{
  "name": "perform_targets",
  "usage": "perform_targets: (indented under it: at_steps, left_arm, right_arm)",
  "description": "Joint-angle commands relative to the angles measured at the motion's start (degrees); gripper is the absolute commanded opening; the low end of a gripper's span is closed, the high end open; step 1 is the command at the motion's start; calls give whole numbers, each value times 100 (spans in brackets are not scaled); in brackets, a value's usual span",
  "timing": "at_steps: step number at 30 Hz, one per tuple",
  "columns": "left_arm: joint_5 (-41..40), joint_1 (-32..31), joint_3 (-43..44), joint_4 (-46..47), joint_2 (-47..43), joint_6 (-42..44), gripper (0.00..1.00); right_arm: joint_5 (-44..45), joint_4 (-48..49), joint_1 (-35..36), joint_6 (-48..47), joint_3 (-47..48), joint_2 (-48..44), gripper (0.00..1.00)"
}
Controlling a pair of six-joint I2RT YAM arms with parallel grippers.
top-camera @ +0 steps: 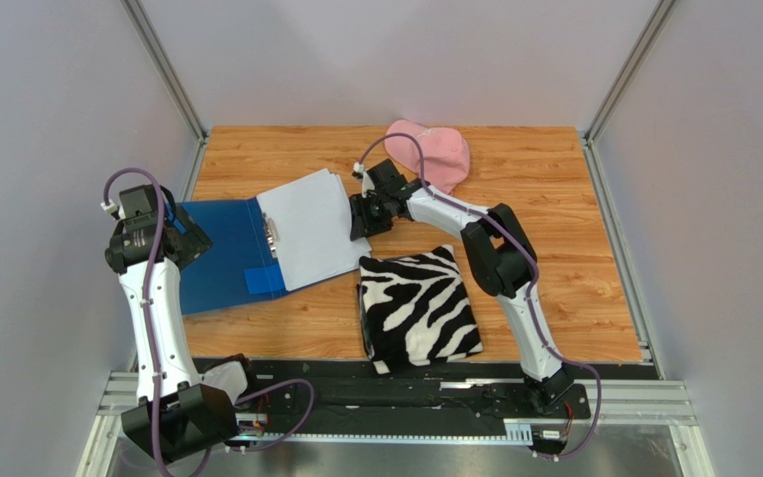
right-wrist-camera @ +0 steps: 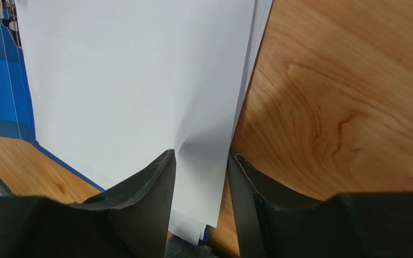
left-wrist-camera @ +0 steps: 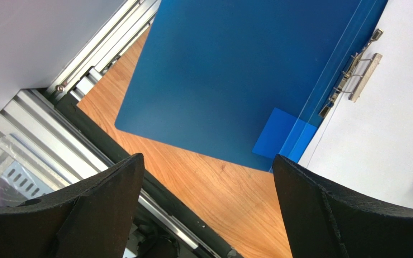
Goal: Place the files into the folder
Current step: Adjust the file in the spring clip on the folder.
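Note:
The blue folder (top-camera: pixel 211 253) lies open on the wooden table, its metal clip (left-wrist-camera: pixel 354 75) along the spine. The white files (top-camera: pixel 306 234) lie stacked on its right half, blank side up. My right gripper (top-camera: pixel 361 217) is low at the stack's right edge. In the right wrist view its jaws (right-wrist-camera: pixel 200 158) stand slightly apart, straddling the edge of the top sheet (right-wrist-camera: pixel 138 70), which creases at the left fingertip. My left gripper (top-camera: pixel 184 241) hovers open and empty over the folder's left cover (left-wrist-camera: pixel 219 70), the near corner of the cover and bare wood showing between its jaws (left-wrist-camera: pixel 208 166).
A zebra-striped folded cloth (top-camera: pixel 418 308) lies right of the folder, close below the right gripper. A pink cap (top-camera: pixel 430 154) sits at the back. A bright-blue patch lies flat inside, by the folder's near edge. Metal rails (left-wrist-camera: pixel 79 80) border the table.

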Motion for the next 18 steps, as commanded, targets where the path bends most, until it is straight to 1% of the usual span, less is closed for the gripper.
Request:
perform_targets:
  at_steps: [1, 3, 5, 8, 9, 11, 12, 13, 15, 16, 17, 18]
  left_arm:
    - [-106, 46, 123, 30, -215, 122, 98]
    - [-124, 55, 96, 13, -215, 131, 98]
    - [-28, 46, 35, 30, -215, 122, 98]
    - [165, 55, -9, 100, -172, 166, 98]
    - [262, 46, -9, 161, -154, 210, 98]
    - [578, 55, -166, 424, -110, 385, 98]
    - [623, 46, -159, 669, -58, 455, 99]
    - [493, 46, -107, 706, 178, 439, 99]
    - [395, 55, 87, 900, 460, 482, 99]
    - [612, 203, 227, 831, 809, 413, 99]
    - [780, 256, 585, 682, 943, 351, 99]
    - [894, 283, 719, 680, 1058, 333, 99]
  right_arm:
    - [330, 26, 117, 504, -120, -287, 47]
    - [215, 18, 178, 530, -154, -304, 46]
    - [284, 35, 240, 399, -216, -374, 49]
    - [758, 35, 267, 30, -190, -463, 61]
    - [916, 26, 249, -171, 2, -358, 67]
    - [1058, -105, 232, -374, 397, -113, 68]
    - [1023, -288, 223, -444, 904, 167, 69]
    - [971, -386, 214, -567, 1135, 335, 69]
    - [813, -536, 214, -647, 1549, 547, 69]
    - [742, -536, 214, -691, 1794, 687, 69]
    - [629, -501, 214, -735, 1866, 706, 69]
    - [506, -431, 214, -770, 1919, 741, 69]
